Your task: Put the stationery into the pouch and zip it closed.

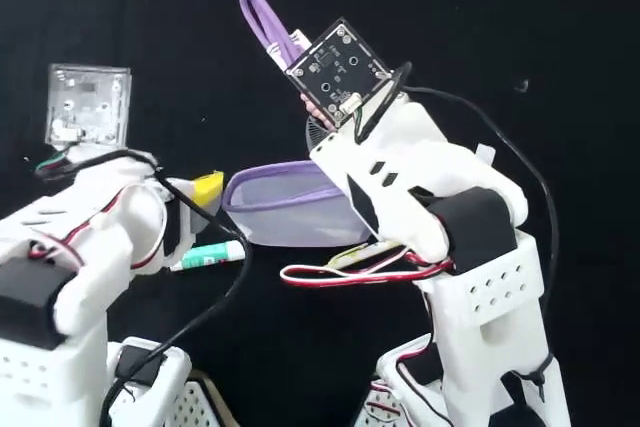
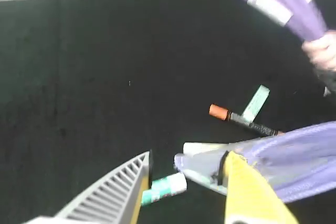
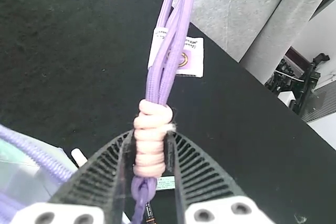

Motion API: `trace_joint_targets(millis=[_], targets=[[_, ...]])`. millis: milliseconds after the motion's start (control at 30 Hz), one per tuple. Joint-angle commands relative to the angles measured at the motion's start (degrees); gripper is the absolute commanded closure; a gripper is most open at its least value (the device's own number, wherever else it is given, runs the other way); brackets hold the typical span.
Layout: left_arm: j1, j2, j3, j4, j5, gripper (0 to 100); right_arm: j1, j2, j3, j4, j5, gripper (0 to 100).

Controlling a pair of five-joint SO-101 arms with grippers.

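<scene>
Black cloth point(image 1: 560, 47) covers the table, and above it the purple half-clear pouch point(image 1: 285, 209) hangs between the two arms. I take the pouch as my landmark.

Above its far end, the right gripper point(image 3: 149, 145) is clamped on the pull cord point(image 3: 167, 61), exactly on the pink knot point(image 3: 152, 116). The cord's loop stands up over the gripper with a paper label point(image 3: 178, 56) hanging from it.

At the pouch's near corner sits the left gripper point(image 2: 187, 163). Its jaws stand apart: the yellow finger point(image 2: 244, 192) rests against the corner and the grey finger point(image 2: 118, 192) stays off it, so it grasps nothing.

The stationery is not yet inside. An orange-capped marker point(image 2: 239, 120) and a mint-green piece point(image 2: 256, 103) lie just beyond the pouch, and a green-and-white stick point(image 2: 164, 189) lies just beside the near corner, under the left gripper.

I judge that the step in hand is opening the mouth of the pouch. To do it well, the left gripper should first close firmly on the corner, otherwise the whole pouch will only swing after the cord. The right arm should then pull along the line of the zip, low and steady, not upward, so the light pouch does not swing or twist.
</scene>
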Motion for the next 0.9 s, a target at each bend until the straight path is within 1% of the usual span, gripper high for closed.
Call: trace_joint_targets(millis=[0,100,167,267,333,433,567,867], targets=[[-0.57,-0.44,1.01,-2.02,-0.09,76,0.7,-1.89,-0.31,-1.14,-1.41,98.8],[-0.57,-0.88,-2.07,-2.11,0.0,76,0.7,-1.8,-0.31,-1.23,-1.76,98.8],[-0.57,-0.62,-6.99,-1.58,0.09,76,0.7,-1.71,-0.31,-1.32,-1.76,98.8],[-0.31,-0.44,-14.02,1.58,1.58,76,0.7,-1.63,-0.31,-1.32,-1.85,98.8],[3.38,-0.35,-15.69,3.52,1.93,76,0.7,-1.63,-0.31,-1.32,-1.85,98.8],[9.1,-0.53,-12.0,3.34,2.11,76,0.7,-1.71,-0.31,-1.32,-1.85,98.8],[9.27,-0.44,-7.08,1.76,4.22,76,0.7,-1.71,-0.22,-0.97,-1.85,98.8],[9.19,-0.53,-2.86,-2.64,4.04,76,0.7,-1.8,-0.04,-0.88,-1.85,98.8]])
